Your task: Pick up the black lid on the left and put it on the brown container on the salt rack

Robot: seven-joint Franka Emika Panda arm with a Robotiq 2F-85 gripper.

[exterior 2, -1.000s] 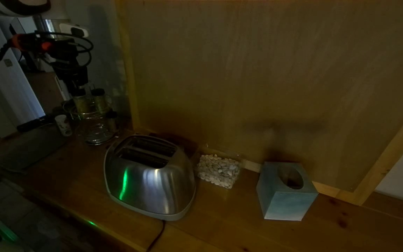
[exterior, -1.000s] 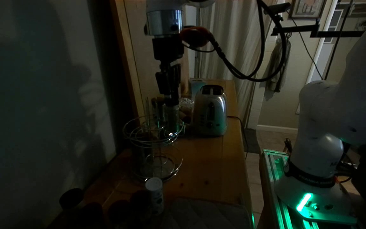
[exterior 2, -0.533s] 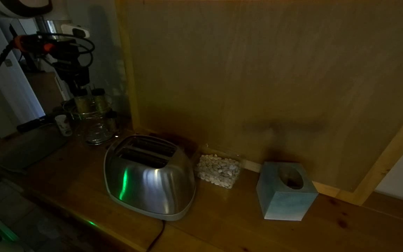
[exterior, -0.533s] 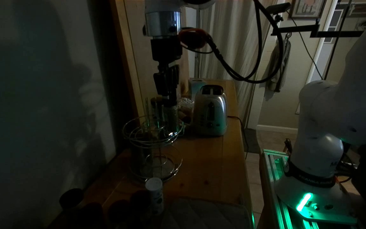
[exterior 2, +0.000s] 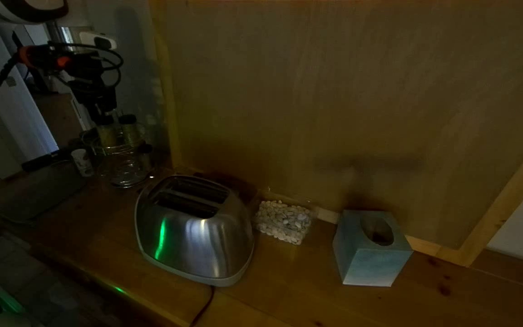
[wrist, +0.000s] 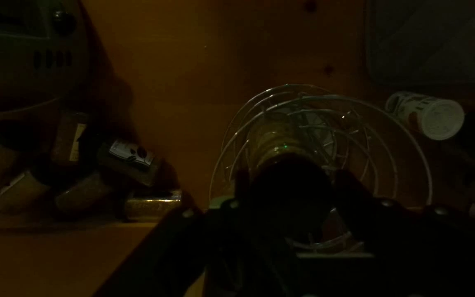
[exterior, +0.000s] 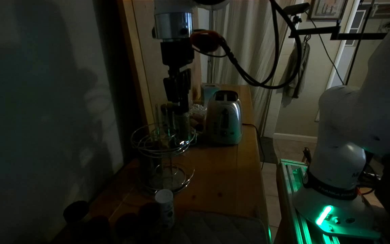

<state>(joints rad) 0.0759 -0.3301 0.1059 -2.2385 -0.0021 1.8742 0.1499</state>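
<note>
Gripper and black lid lined up in the lower middle of the wrist view, a finger on either side of the lid, right over the brown container on the wire rack. Whether the fingers pinched it or merely straddled it could not be made out in such gloom, nor whether it sat fully home. Seating the lid looked like the step in hand; that called for keeping it level, pressing straight down, then spreading the fingers evenly and lifting vertically. Sideways room was scant: another jar stood just beside the container in an exterior view, and the rack's thin hoops ran close round it. Upward, then over the table at upper middle of the wrist frame, seemed the safest way out.
</note>
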